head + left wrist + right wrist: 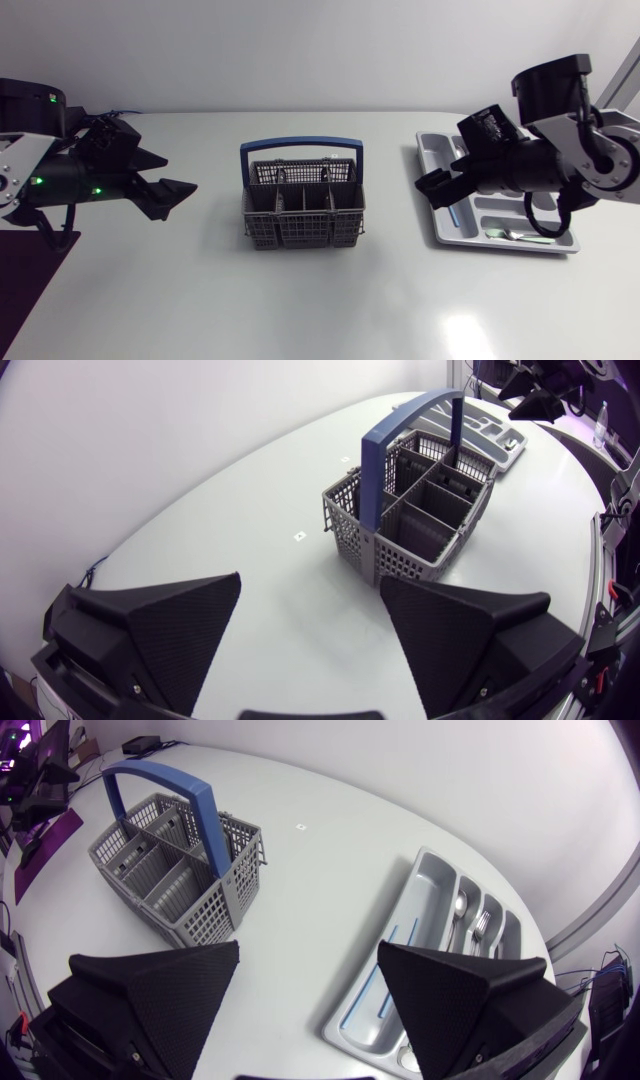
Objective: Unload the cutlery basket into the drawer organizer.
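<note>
Left tool (178, 175) (310, 580): both wedge fingers spread wide, nothing between them. It hangs well above the surface (320, 300), fingertips aimed at the cutlery basket (300, 205). The left arm comes in low from the left edge, forearm nearly level, green lights showing on its black joints.

Right tool (430, 188) (308, 948): fingers likewise parted and holding nothing. It hovers over the near-left part of the drawer organizer (440, 150), tips pointing toward the basket. The right arm is folded at the elbow, silver link and black joint raised above the tray.

Finger pads are matte black with a fine woven-looking grain.

The cutlery basket (420, 510) (175, 870) stands upright mid-surface, well apart from both tools. Grey plastic, lattice walls, inner dividers making several compartments. A blue arched handle (300, 143) runs along its long axis, which lies left-right in the head view.

The drawer organizer (430, 885) (490, 435) lies flat at the right. Smooth pale-grey moulded tray with rounded corners; the long slots run roughly far-to-near, slightly skewed. A spoon (458, 910) and a fork (480, 925) lie lengthwise in neighbouring slots; a blue-handled piece (455, 213) lies in a slot nearer the basket.

The surface is white and smooth, with soft glare.
</note>
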### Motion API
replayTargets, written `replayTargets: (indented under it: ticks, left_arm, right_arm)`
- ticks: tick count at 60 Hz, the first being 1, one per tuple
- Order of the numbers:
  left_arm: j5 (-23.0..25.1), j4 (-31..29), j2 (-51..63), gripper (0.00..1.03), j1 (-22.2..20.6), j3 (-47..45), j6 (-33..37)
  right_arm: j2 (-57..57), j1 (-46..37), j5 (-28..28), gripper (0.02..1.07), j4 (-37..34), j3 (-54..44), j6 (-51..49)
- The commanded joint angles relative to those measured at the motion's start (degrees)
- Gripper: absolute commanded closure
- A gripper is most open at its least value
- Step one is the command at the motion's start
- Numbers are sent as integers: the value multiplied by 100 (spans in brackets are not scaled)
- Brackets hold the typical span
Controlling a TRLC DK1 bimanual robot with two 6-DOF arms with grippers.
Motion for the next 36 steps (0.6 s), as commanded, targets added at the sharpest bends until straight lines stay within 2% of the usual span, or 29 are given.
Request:
replayTargets:
  ticks: [1, 9, 17, 22, 29, 36]
  left_arm:
    - [101, -169, -247, 6, 23, -293, -107]
    - [118, -467, -1002, 5, -108, -592, -142]
    - [101, -432, -1793, 5, -64, -873, -405]
    - [4, -230, -2206, 5, -3, -1119, -687]
    - [-40, 69, -2593, 5, 173, -1445, -1056]
    - [-40, 183, -2901, 5, 234, -1691, -1117]
  right_arm:
    - [-219, 23, 24, 7, -116, -344, -189]
    - [-790, 217, 77, 7, -125, -722, -171]
    - [-1502, 199, 244, 7, -72, -1056, -206]
    - [-1853, 146, 438, 7, -37, -1241, -206]
    - [-2583, -188, 675, 7, 455, -1759, -277]
    - [-3312, -434, 692, 7, 728, -2234, -628]
